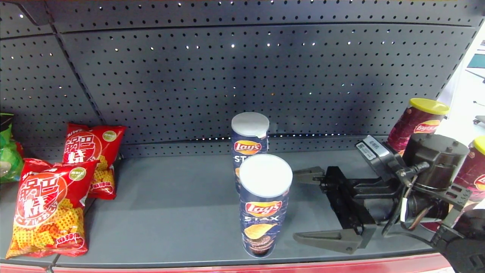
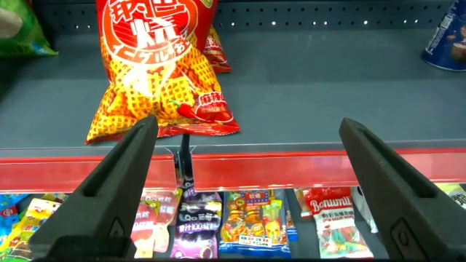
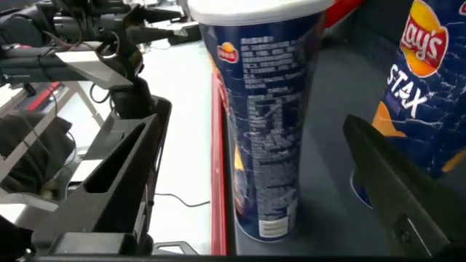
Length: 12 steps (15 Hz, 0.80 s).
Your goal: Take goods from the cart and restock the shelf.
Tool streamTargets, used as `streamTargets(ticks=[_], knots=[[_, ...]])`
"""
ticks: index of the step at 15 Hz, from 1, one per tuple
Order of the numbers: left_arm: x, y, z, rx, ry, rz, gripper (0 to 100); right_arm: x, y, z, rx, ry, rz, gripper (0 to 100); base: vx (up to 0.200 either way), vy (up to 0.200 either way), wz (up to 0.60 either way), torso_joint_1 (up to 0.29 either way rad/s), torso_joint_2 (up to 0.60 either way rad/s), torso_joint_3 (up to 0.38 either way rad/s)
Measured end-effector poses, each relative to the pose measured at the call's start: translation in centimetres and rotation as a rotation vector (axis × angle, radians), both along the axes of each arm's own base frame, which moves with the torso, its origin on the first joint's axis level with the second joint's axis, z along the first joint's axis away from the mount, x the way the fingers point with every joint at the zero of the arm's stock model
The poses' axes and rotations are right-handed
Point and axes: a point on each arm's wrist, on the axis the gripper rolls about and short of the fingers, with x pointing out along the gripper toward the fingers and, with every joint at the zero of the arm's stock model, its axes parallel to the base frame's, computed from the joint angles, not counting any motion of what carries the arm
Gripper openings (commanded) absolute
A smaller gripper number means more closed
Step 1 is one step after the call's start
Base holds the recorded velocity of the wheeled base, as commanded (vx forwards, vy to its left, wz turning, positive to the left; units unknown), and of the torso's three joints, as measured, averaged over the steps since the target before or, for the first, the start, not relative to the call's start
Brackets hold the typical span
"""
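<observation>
Head view, front can (image 1: 265, 206): a blue chip can with a white lid. It stands up straight near the front lip of the shelf (image 1: 170, 212), just past the tips of the right gripper (image 1: 297, 206).
Why it stands there: I think it makes a neat row with the back can (image 1: 250, 146), one behind the other, so shoppers can see and reach it.
Back can: the same kind. It stands farther from the right gripper, right behind the front can.
Right gripper: its two fingers are wide apart and hold nothing. They point at the front can, one to each side. I see a thin gap, so I think they do not touch it.
Left gripper (image 2: 247, 127): its fingers are wide apart too, and it is empty. It hangs in front of the red shelf edge (image 2: 240, 169).
Red snack bag (image 2: 156, 65): it stands on the shelf, straight ahead of the left gripper.
Dark red cans (image 1: 418, 121): they have yellow lids and stand behind the right arm.
</observation>
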Motion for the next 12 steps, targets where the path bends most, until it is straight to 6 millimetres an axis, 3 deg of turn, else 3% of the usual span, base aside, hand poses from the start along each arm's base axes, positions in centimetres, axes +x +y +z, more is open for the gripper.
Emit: streamTargets(ticks=[12], knots=[[0.0,0.0,0.0,0.0,0.0,0.0,100,0.8,3.1,-1.3,-0.007,0.009,0.013,100,0.0,0.0,0.0,0.0,0.0,0.0]])
